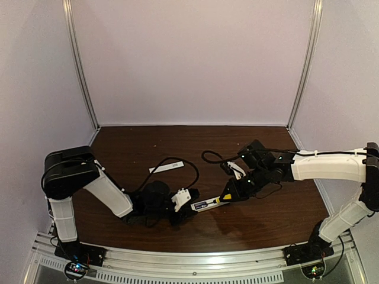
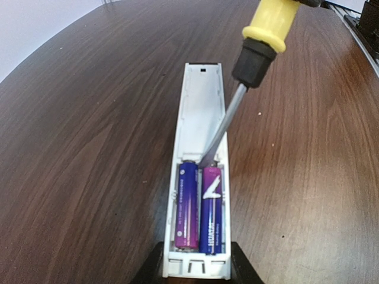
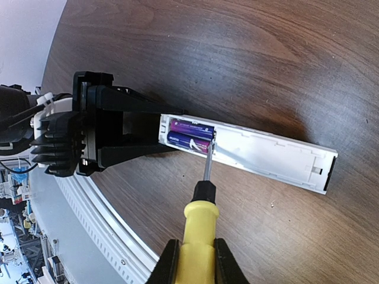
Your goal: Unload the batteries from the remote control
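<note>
The white remote control lies open side up on the table, its near end clamped by my left gripper. Two purple-blue batteries sit side by side in its compartment. My right gripper is shut on the yellow handle of a screwdriver. The metal tip rests at the far end of the batteries, inside the remote. In the top view the remote lies between the left gripper and the right gripper.
The flat white cover strip lies on the table behind the left arm, beside a looping black cable. The table's metal front rail runs close in front of the left gripper.
</note>
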You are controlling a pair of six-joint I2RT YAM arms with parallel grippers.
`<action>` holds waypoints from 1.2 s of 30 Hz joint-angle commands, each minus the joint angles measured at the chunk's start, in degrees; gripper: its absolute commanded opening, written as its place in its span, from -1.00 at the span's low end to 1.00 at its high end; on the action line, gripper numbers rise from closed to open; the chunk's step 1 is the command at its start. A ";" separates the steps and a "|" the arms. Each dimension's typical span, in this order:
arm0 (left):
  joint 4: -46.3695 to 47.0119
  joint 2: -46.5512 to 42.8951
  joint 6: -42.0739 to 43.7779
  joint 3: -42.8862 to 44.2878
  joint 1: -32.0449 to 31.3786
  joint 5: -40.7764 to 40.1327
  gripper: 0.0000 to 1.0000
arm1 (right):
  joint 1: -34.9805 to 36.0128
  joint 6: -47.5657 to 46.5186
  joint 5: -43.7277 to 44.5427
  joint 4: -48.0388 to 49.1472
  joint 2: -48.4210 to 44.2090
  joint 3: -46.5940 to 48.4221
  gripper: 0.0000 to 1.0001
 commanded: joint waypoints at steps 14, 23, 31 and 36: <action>-1.75 3.06 1.78 1.13 -0.75 1.61 -1.00 | 1.98 -0.72 -9.37 4.88 -0.50 3.53 -1.00; -2.05 3.12 1.96 1.39 -0.75 1.63 -1.00 | 1.95 -1.06 -9.28 4.36 -0.32 4.10 -1.00; -2.26 3.24 2.03 1.56 -0.73 1.67 -1.00 | 2.03 -1.10 -9.37 4.00 -0.29 4.71 -1.00; -2.32 3.33 2.04 1.66 -0.75 1.72 -1.00 | 2.00 -1.21 -9.37 3.54 -0.57 5.28 -1.00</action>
